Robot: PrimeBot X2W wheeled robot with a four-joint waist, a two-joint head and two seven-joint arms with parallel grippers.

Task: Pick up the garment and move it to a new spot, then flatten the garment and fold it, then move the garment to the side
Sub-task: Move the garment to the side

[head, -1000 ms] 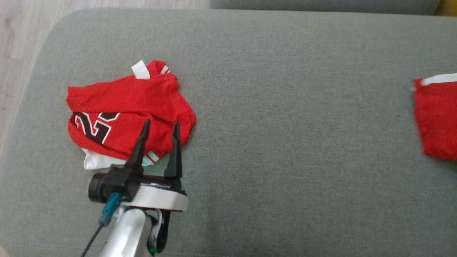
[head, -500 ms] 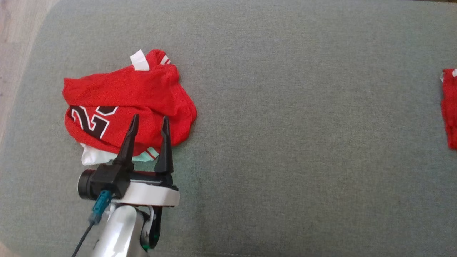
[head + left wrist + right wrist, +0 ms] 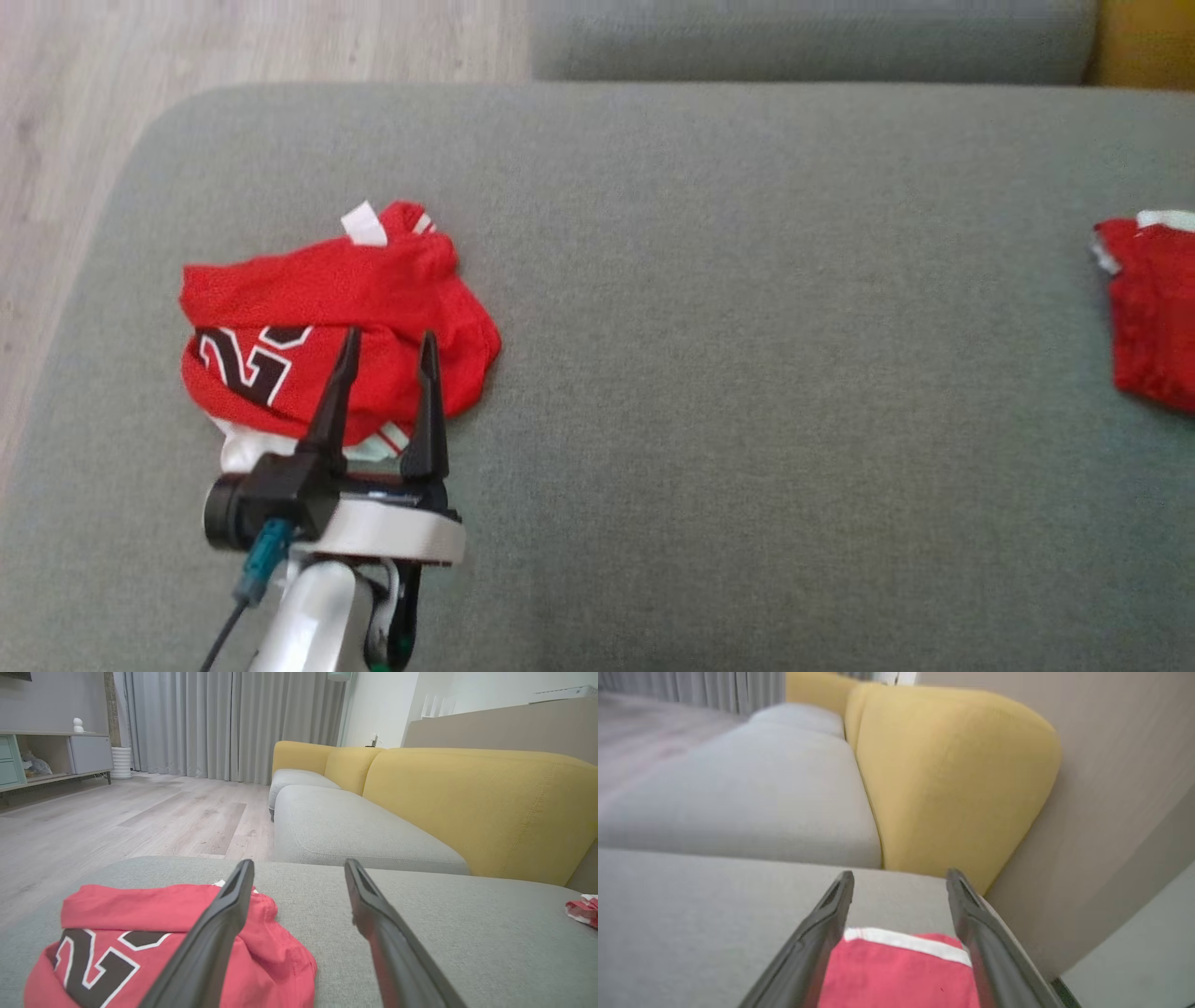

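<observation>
Print: red jersey (image 3: pixel 317 299) is showing a black "2".
Left gripper (image 3: pixel 389 334): hanging wide open, empty.
Right gripper (image 3: pixel 899 874): standing open over red cloth (image 3: pixel 901 975).

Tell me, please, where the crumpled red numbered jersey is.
In the head view the jersey lies on the left end of the grey cushion, just ahead of the open left gripper.
</observation>
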